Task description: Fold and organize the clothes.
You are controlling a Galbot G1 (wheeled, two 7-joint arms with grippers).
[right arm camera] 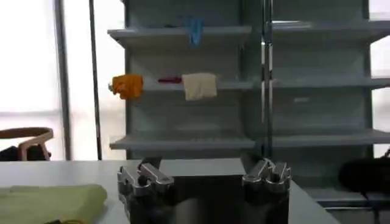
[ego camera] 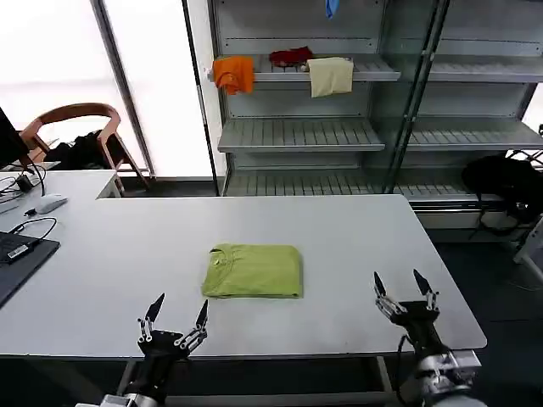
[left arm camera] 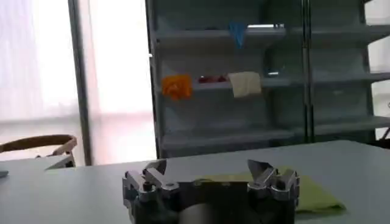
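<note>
While both hands [ego camera: 178, 315] [ego camera: 402, 287] hover open, the T-shirt [ego camera: 254, 271] lies folded.

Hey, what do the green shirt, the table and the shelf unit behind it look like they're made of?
Green shirt: thin soft knit, probably cotton jersey; it lies flat with limp folded edges. Table: smooth matte pale-grey top, likely laminate; no grain shows. Shelf unit: grey painted metal, judging by its slotted shelves and thin uprights.

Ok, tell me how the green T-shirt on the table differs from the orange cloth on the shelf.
The green T-shirt lies folded flat in a neat rectangle on the table; the orange cloth hangs bunched over a shelf edge. The T-shirt sits near both open pincers, left and right; the orange cloth is far behind. Both are soft fabric.
</note>
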